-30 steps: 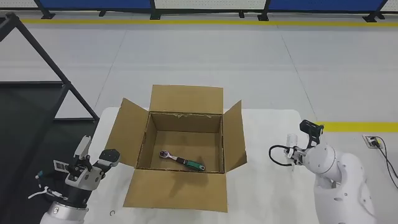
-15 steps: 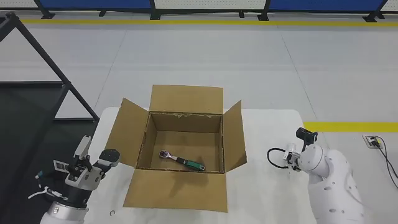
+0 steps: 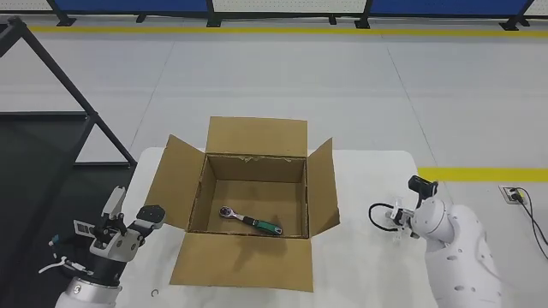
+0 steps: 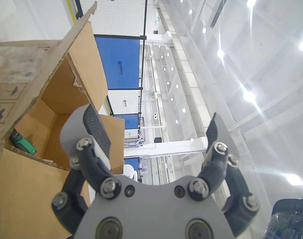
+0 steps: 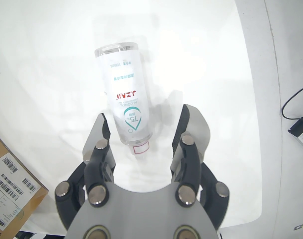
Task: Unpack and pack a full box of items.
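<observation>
An open cardboard box [image 3: 257,261] stands mid-table with its flaps spread. Inside lies a ratchet wrench [image 3: 251,219] with a green handle [image 4: 23,143]. A clear labelled bottle [image 5: 124,93] lies on its side on the white table [image 5: 54,38], to the right of the box. My right gripper [image 5: 144,120] is open just above it, the bottle's cap end between the fingers without touching them; from above this gripper [image 3: 398,216] sits near the table's right edge. My left gripper [image 4: 153,119] is open and empty, pointing upward beside the box's left flap [image 3: 167,180].
A box corner with barcode labels [image 5: 12,177] is close to my right gripper. The table's right edge [image 5: 248,80] runs just beyond the bottle, with a power adapter and cable [image 5: 300,131] on the floor past it. A black frame [image 3: 51,77] stands at the left.
My right arm has moved slightly left and down, bringing its gripper lower over the table. The left arm, box and wrench have not moved.
</observation>
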